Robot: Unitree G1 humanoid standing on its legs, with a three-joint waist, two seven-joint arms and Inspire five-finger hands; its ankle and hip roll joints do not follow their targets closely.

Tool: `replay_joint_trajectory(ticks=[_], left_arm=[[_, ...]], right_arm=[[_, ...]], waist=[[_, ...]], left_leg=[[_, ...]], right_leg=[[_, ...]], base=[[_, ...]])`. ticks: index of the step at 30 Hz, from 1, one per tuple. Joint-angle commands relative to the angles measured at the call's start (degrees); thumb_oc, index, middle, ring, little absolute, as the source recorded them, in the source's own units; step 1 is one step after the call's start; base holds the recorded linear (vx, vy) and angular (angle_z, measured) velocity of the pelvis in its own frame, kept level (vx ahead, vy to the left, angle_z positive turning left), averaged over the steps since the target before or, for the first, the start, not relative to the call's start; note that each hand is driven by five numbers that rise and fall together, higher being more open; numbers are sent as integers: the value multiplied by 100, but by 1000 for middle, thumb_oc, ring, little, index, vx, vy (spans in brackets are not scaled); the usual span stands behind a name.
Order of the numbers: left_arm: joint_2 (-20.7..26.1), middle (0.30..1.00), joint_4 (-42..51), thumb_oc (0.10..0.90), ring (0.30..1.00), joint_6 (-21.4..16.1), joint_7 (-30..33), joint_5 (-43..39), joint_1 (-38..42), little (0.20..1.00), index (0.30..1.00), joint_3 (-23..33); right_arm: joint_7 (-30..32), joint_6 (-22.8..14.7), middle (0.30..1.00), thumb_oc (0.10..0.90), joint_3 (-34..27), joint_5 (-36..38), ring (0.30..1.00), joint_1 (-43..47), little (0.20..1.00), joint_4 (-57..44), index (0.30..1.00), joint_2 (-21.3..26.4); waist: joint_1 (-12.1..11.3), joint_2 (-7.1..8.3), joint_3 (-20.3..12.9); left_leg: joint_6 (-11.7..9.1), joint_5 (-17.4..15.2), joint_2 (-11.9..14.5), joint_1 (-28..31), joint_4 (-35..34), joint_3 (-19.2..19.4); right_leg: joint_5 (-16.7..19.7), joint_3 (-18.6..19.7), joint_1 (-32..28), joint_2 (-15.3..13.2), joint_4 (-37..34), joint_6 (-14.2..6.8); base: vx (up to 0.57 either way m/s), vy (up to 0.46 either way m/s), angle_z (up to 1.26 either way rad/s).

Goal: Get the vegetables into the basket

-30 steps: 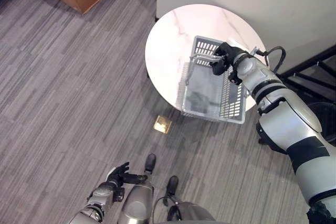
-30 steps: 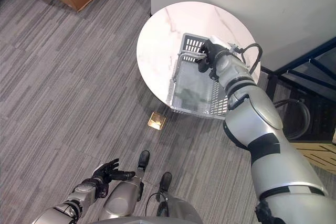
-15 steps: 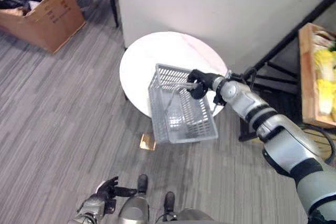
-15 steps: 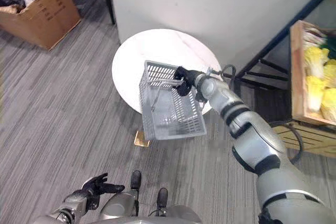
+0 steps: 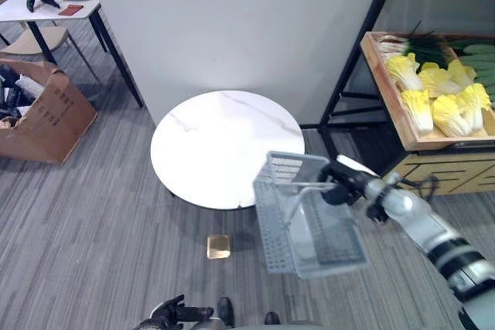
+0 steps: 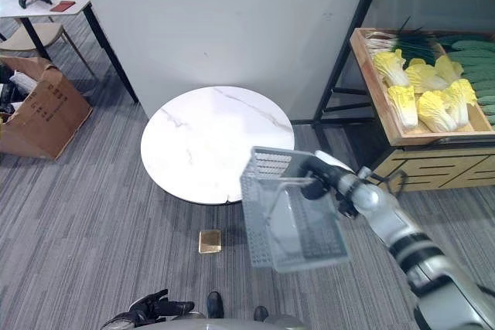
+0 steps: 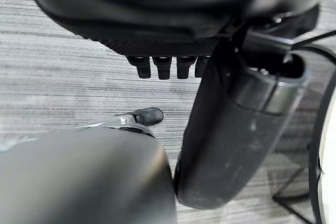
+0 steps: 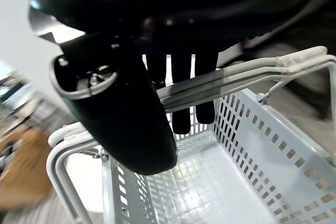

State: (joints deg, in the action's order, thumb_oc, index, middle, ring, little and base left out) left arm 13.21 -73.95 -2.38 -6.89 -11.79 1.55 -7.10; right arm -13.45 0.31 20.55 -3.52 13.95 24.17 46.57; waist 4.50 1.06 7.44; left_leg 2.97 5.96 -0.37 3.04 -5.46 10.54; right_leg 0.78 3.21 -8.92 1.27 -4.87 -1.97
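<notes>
Grey plastic basket (image 5: 309,226) hangs in the left eye view beside the round marble table's (image 5: 216,144) near right edge, tilted, its long axis running from the table toward the robot; the right hand (image 5: 340,185) grips its wire handle (image 5: 305,185), arm stretched forward. Cabbages (image 5: 437,98) lie on a wooden shelf (image 5: 390,106) at right. In the right wrist view, fingers (image 8: 181,108) curl round the handle above the bare basket floor. In the left wrist view, the left hand (image 7: 168,40) hangs over the floor, fingers relaxed, holding nothing.

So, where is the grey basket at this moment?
The basket hangs from the right hand by its handle, above the floor beside the round table, left of the vegetable shelf.
</notes>
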Motion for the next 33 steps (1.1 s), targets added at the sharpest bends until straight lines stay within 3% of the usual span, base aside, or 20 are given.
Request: replay_joint_trajectory(ticks=[1,3,9,12,16,18,33], left_arm=[[45,1000,-434,900,1000,-58,-172,539,183,1000,1000,-509],[34,1000,-388,900,1000,-24,-209,355,201,1000,1000,-409],[27,1000,-362,900,1000,-7,-218,309,263,1000,1000,-445],[-34,1000,-405,900,1000,3,-154,281,288,1000,1000,-496],[-35,1000,-448,900,1000,10,-113,335,297,1000,1000,-509],[-35,1000,-442,900,1000,-13,-90,337,291,1000,1000,-536],[29,1000,-487,900,1000,-17,12,421,242,1000,1000,-435]], right_arm=[[331,-453,300,400,-690,256,300,615,300,-236,300,181],[388,-397,300,400,-1076,140,300,44,300,67,300,212],[536,-265,300,400,-1139,-122,300,-193,300,1011,300,54],[773,-257,300,400,-1255,177,300,-281,300,1729,300,-564],[983,-236,300,400,-1226,228,300,-252,300,2344,300,-936],[1042,-256,300,400,-1329,665,300,-375,300,2983,300,-1366],[1044,-264,300,400,-1304,841,300,-825,300,3441,300,-1944]], waist=[[-182,172,-581],[-102,132,-587],[-38,101,-542],[-30,70,-515],[-55,64,-500],[-83,76,-493],[-141,160,-479]], left_leg=[[-17,-889,-181,440,75,-34],[-21,-871,-182,418,46,-26],[-10,-863,-187,382,46,-10],[13,-866,-194,378,46,14],[26,-865,-197,364,46,15],[29,-870,-211,343,46,-28],[73,-932,-262,393,46,-115]], right_leg=[[-15,-47,664,-189,441,-245],[3,-28,693,-188,436,-249],[42,7,731,-189,416,-251],[67,53,745,-180,401,-257],[86,81,770,-174,407,-262],[84,38,754,-185,387,-268],[55,-30,708,-226,451,-296]], base=[[-33,-21,-17],[-46,-23,-10],[-17,-6,-2],[-8,4,-3],[-9,6,-5],[0,0,0],[19,26,3]])
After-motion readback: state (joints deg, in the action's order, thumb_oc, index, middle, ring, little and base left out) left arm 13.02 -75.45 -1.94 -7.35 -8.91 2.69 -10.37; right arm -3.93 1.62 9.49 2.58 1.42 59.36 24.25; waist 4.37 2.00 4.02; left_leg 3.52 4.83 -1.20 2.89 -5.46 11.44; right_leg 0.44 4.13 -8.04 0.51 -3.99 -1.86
